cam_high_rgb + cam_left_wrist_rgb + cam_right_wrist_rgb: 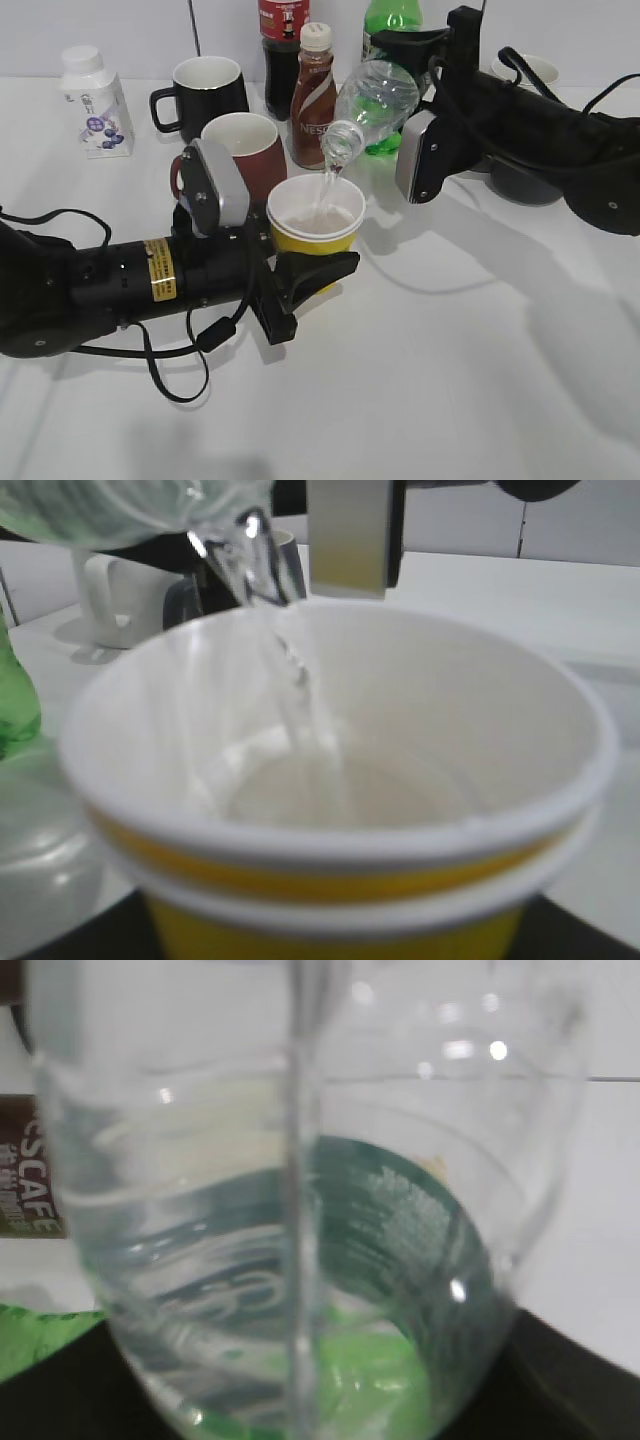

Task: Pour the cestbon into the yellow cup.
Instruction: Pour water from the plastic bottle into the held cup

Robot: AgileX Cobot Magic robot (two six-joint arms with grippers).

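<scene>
The right pincer is gripping the cestbon, tilting it mouth-down over the yellow cup, and 1 thin stream of water is falling into the cup. The left pincer is clamping the yellow cup just above the white desk, directly in front of the dark red mug. Water is pooling in the cup's white bottom.

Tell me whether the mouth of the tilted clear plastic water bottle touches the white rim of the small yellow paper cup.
Apart. In the exterior view the clear plastic water bottle has its mouth above the yellow paper cup, with only the falling water bridging the gap to the rim.
</scene>
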